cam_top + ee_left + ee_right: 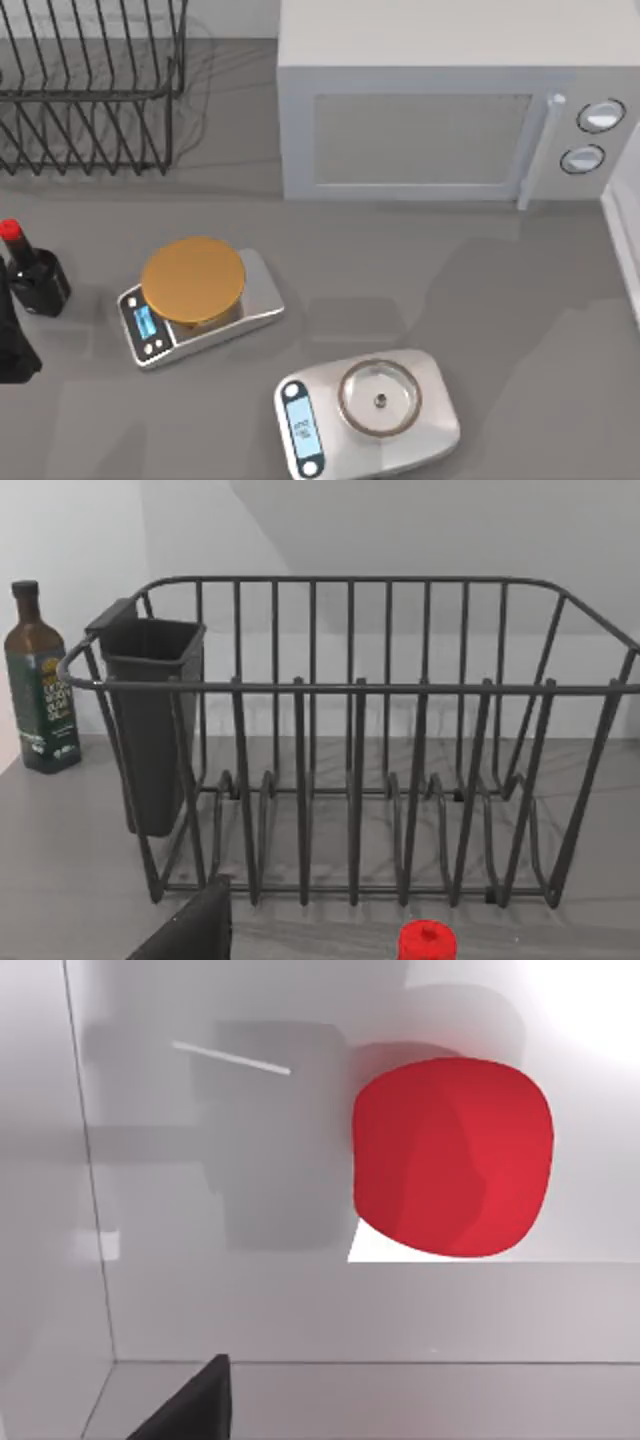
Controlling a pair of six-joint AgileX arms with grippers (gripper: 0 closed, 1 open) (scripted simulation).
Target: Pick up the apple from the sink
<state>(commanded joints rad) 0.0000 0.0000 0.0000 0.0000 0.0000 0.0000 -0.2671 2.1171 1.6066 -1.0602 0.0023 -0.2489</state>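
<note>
The apple (pixel 452 1156) is a smooth red ball resting inside the white sink (pixel 300 1310), close against its pale wall, in the right wrist view. A dark part of my right gripper (pixel 190 1410) juts in at the frame's edge, short of the apple and not touching it. My left arm (pixel 12 345) is parked at the table's far left edge beside a dark bottle with a red cap (pixel 12 233). A dark part of my left gripper (pixel 190 928) faces the wire rack.
A black wire dish rack (pixel 90 90) stands at the back left with a dark cutlery cup (pixel 150 710) and an oil bottle (pixel 38 680) beside it. A microwave (pixel 440 110) fills the back. Two steel scales, one topped by an orange disc (pixel 193 280), one by a round glass lid, sit mid-table.
</note>
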